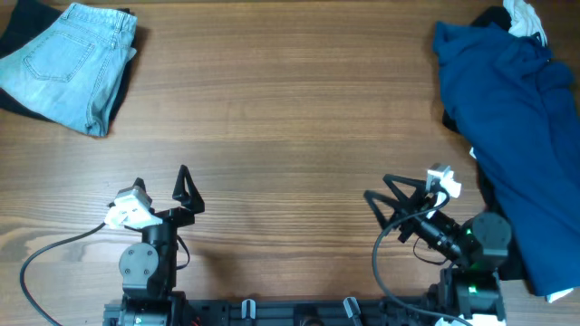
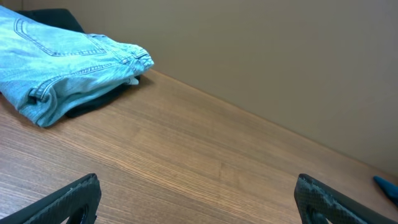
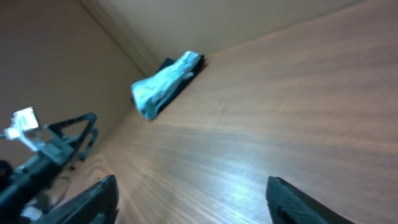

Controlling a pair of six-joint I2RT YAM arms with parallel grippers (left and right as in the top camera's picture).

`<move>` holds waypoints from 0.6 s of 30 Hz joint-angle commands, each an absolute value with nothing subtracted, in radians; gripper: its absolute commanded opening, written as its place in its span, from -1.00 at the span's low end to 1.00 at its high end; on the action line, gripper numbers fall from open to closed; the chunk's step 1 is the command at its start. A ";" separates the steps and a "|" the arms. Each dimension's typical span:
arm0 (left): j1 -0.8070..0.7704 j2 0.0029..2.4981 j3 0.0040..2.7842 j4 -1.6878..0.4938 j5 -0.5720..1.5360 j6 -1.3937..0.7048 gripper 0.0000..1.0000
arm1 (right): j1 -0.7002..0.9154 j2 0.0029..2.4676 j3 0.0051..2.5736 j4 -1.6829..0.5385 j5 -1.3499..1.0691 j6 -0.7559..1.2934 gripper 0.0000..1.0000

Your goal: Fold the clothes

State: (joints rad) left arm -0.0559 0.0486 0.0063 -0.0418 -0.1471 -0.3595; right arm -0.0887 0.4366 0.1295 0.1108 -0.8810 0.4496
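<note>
The clothes, a large teal-blue shirt (image 1: 517, 127), lie crumpled along the table's right side; a small corner of the shirt (image 2: 387, 185) shows at the right edge of the left wrist view. My right gripper (image 1: 379, 188) hovers well above bare wood just left of the shirt, open, with nothing between its fingers (image 3: 193, 200). My left gripper (image 1: 188, 188) stands wide open and empty near the front left (image 2: 199, 204), far from the shirt.
Folded pale-blue jeans (image 1: 72, 63) rest on dark cloth at the back left corner (image 2: 62, 68) (image 3: 165, 84). A white garment with black cloth (image 1: 518, 18) peeks out behind the shirt's top. The left arm (image 3: 56, 146) shows in the right wrist view.
</note>
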 commanded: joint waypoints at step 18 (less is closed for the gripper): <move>-0.048 0.099 0.006 -0.068 0.083 -0.348 0.99 | -0.093 1.163 1.114 -0.788 -0.211 0.179 0.80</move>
